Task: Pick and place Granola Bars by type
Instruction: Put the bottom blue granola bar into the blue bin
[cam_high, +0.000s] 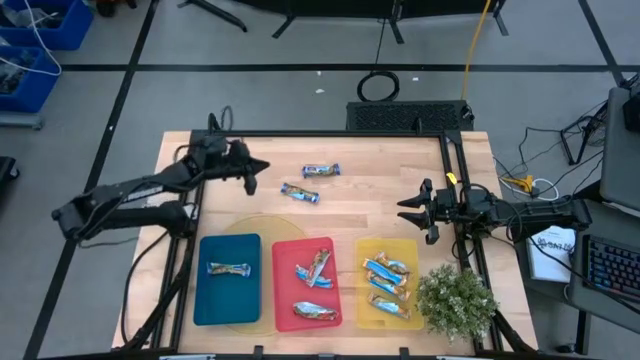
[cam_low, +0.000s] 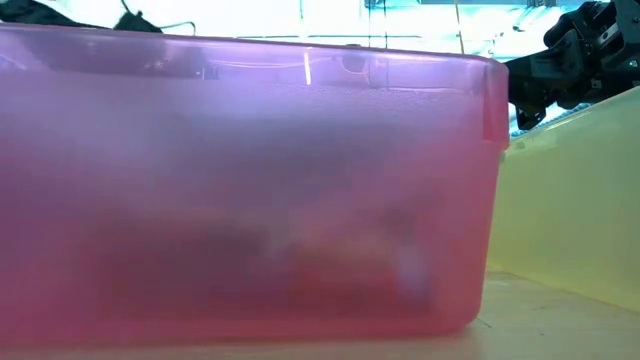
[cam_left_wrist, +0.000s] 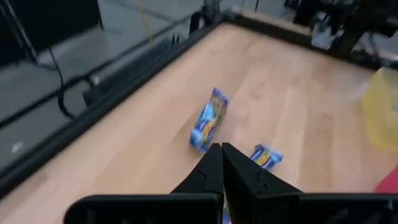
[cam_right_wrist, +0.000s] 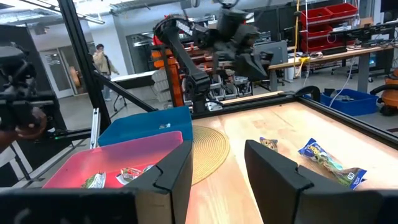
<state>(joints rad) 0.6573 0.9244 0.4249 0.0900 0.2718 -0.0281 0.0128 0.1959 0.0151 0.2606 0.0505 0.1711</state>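
From above, two granola bars (cam_high: 311, 182) lay loose mid-table; one lay in the blue tray (cam_high: 227, 298), three in red (cam_high: 283, 300), four in yellow (cam_high: 365, 305). My left gripper (cam_left_wrist: 222, 163) was closed, empty; my right gripper (cam_right_wrist: 217, 163) gaped, empty.

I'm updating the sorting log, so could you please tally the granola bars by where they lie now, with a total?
Bars in the blue tray: 1
Bars in the red tray: 3
Bars in the yellow tray: 4
Bars loose on the table: 2
Total: 10
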